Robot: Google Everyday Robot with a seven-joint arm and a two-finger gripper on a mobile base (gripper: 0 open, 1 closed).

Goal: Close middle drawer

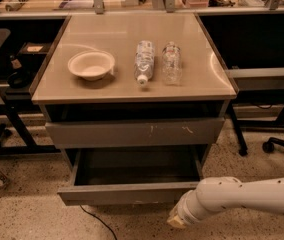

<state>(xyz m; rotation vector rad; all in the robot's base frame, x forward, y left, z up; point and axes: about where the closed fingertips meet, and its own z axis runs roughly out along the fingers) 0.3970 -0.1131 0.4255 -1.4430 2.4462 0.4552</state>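
The middle drawer (127, 194) stands pulled out of the cabinet. Its plain grey front faces me and its shallow grey interior (137, 166) looks empty. Above it is the shut drawer front with white scuff marks (134, 132). My white arm (252, 196) reaches in from the right edge, low down. My gripper (176, 220) is at its end, just below and in front of the right part of the middle drawer's front. Only its yellowish tip shows, and I cannot tell if it touches the drawer.
On the cabinet top (107, 89) are a white bowl (91, 65), a lying plastic bottle (144, 62) and an upright bottle (171, 62). A black cable (99, 223) runs on the speckled floor below the drawer. Chair wheels (268, 145) are at the right, dark frames (12, 119) at the left.
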